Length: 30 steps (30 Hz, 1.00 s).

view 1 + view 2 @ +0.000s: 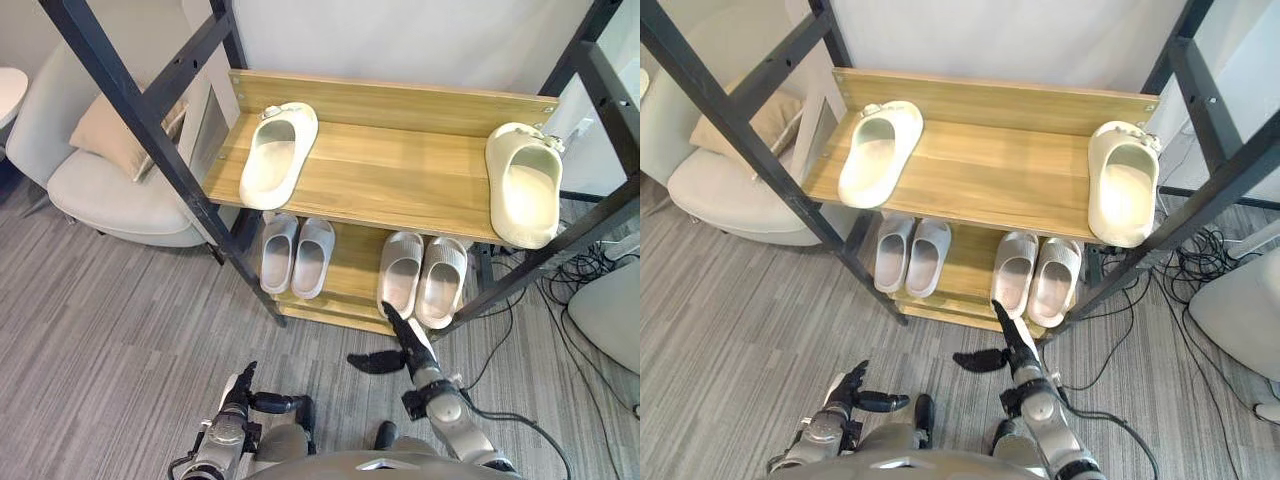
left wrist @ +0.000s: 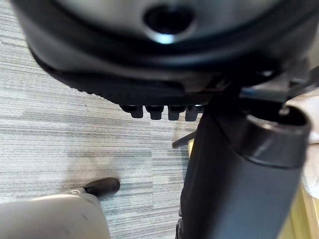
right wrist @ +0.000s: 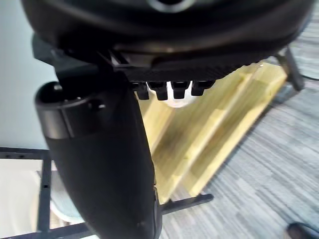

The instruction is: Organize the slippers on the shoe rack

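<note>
Rack's lower shelf [image 1: 355, 262]: grey slippers [image 1: 422, 278] near right fingers [image 1: 402, 332]

Grey striped carpet floor [image 1: 110, 310] covers the near ground under soft, even light. At far left stands a cream upholstered armchair [image 1: 100, 195] bearing a beige square cushion [image 1: 110, 130], with the rim of a white round table [image 1: 8, 90] beyond it. A plain off-white wall [image 1: 400, 40] closes the far side. At right, tangled black cables [image 1: 590, 265] lie beside a pale grey rounded seat [image 1: 610, 320].
</note>
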Available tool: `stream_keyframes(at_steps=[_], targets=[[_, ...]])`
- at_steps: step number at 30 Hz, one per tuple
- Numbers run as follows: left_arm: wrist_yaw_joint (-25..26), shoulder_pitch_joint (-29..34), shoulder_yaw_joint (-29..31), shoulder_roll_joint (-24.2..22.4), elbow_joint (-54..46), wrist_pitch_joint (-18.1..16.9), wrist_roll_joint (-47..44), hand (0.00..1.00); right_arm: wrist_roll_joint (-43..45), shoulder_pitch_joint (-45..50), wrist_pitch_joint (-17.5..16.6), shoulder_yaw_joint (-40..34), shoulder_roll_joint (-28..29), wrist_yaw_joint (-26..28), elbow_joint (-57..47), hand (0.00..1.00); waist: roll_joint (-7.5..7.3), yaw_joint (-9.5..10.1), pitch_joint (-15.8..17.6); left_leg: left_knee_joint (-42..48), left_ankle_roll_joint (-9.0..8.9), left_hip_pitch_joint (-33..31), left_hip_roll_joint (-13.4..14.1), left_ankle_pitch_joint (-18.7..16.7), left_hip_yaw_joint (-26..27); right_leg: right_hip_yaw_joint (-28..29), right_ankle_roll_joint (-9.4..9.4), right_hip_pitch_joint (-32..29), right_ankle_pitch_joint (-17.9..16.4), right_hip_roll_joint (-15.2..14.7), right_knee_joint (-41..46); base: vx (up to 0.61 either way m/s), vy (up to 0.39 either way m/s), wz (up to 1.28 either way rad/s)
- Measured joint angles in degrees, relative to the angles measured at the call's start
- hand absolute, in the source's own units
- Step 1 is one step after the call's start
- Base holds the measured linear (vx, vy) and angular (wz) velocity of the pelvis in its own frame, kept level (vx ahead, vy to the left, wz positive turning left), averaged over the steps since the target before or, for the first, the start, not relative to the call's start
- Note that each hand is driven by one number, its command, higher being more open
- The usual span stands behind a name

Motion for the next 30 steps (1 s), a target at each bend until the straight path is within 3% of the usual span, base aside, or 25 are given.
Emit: stream_keyframes(at_steps=[12, 16, 23, 27, 30], targets=[[-1.2, 1.3, -7.6, -1.2, -4.4, 0.3, 0.4, 1.0, 1.3, 0.2, 0.1, -5.4, 2.4, -0.1, 11.4, 1.0, 0.35, -1.24, -1.0, -2.7, 0.35, 3.5, -0.2, 1.3, 0.2, 0.7, -0.29, 3.0, 1.3, 0.8, -2.7, -0.02, -0.001, -0.03], [-2.4, 3.7, -13.5, -0.2, -14.5, 0.3, -1.7, 1.0, 1.4, 0.3, 0.5, -7.7, 2.1, -0.2, 14.8, 1.0, 0.78, -1.27, -1.2, -3.7, 0.39, 4.6, -0.4, 1.5, 0.0, 0.3, -0.26, 4.1, 1.4, 0.9, -3.7, 0.0, -0.003, 0.03], [-8.5, 5.1, -27.4, 5.7, -42.5, -1.7, -10.0, 1.0, 4.8, 0.0, 0.3, -11.0, 1.6, 0.0, 17.3, 1.0, 1.65, -2.13, -1.2, -4.0, 0.57, 4.4, -0.8, 1.8, -2.1, -1.8, -0.4, 5.2, 1.2, 0.8, -4.2, 0.01, -0.011, 0.13], [-11.7, 4.6, -32.7, 6.5, -51.8, -2.7, -13.2, 1.0, 5.8, -0.5, 0.1, -10.9, 0.4, 1.1, 18.1, 1.0, 3.09, -2.38, -2.1, -4.1, 0.58, 4.4, -0.8, 1.8, -2.2, -1.9, -0.55, 5.2, 1.0, 0.9, -4.3, 0.0, -0.002, 0.03], [-12.6, 3.8, -34.5, 6.4, -55.7, -3.1, -15.8, 1.0, 5.8, -0.5, 0.1, -10.9, 0.3, 1.6, 18.1, 1.0, 3.36, -2.5, -2.2, -4.1, 0.57, 4.5, -0.6, 1.8, -2.2, -1.9, -0.64, 5.3, 0.9, 1.1, -4.3, 0.0, 0.0, 0.0]])
